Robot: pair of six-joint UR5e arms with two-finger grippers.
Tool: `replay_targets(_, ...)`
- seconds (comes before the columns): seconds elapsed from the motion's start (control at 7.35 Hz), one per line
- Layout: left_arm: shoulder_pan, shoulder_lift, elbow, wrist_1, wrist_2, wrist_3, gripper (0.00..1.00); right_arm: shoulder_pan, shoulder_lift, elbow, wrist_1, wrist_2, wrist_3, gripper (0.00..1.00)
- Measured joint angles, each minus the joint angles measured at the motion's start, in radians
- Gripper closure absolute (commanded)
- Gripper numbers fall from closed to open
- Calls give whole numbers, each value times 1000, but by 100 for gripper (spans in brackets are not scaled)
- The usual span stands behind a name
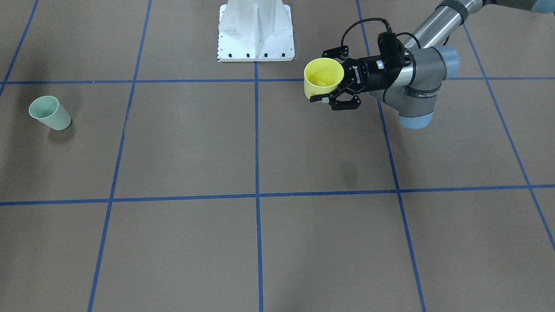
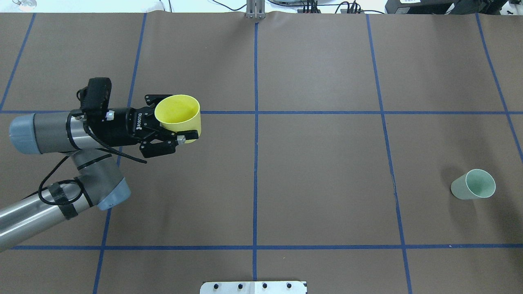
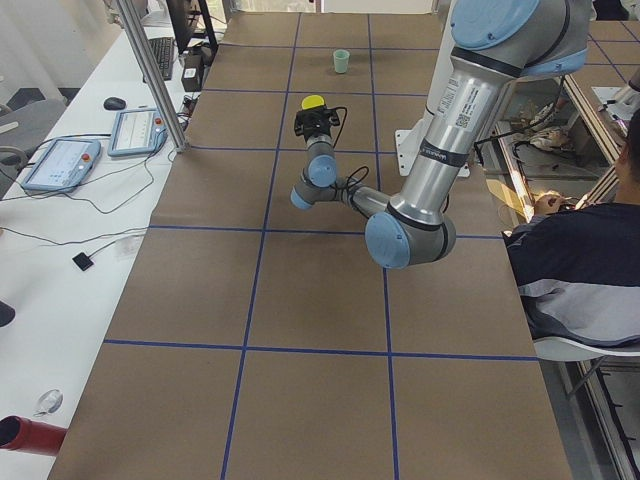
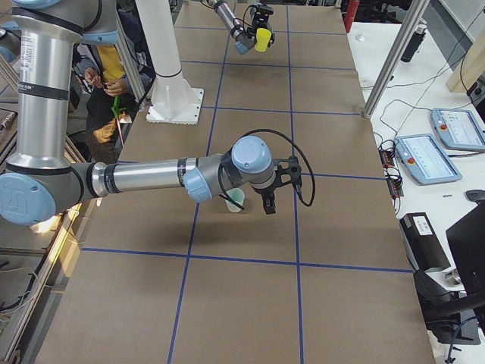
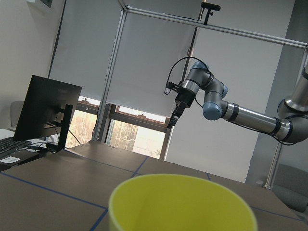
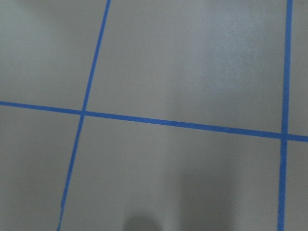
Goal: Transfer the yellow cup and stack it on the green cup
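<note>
The yellow cup (image 1: 321, 73) is held upright, mouth up, above the table in my left gripper (image 1: 327, 86), which is shut on its wall from the side. The cup also shows in the overhead view (image 2: 178, 111), in my left gripper (image 2: 176, 122) left of centre, and its rim fills the bottom of the left wrist view (image 5: 183, 202). The green cup (image 2: 474, 184) stands on the table far to the right, but far left in the front view (image 1: 50, 113). My right gripper (image 4: 269, 199) hangs raised beside the green cup (image 4: 236, 200); it is open.
The white robot base plate (image 1: 256, 32) sits at the table's robot-side edge. Blue tape lines (image 2: 255, 163) divide the brown table into squares. A side bench holds teach pendants (image 3: 60, 160), and a seated person (image 3: 580, 270) is beside the table.
</note>
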Motion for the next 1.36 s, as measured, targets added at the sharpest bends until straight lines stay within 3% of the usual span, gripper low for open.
replay_targets(0.54,-1,-122,-2,407,-103,319,100,-228,263,8,-7,-11,357,0)
replay_targets(0.82,2,-144,16,468,-119,369,100,-375,415,11,-6,-77,552,0)
replay_targets(1.36,23,-150,29,467,-117,389,100,-659,613,12,4,-317,799,0)
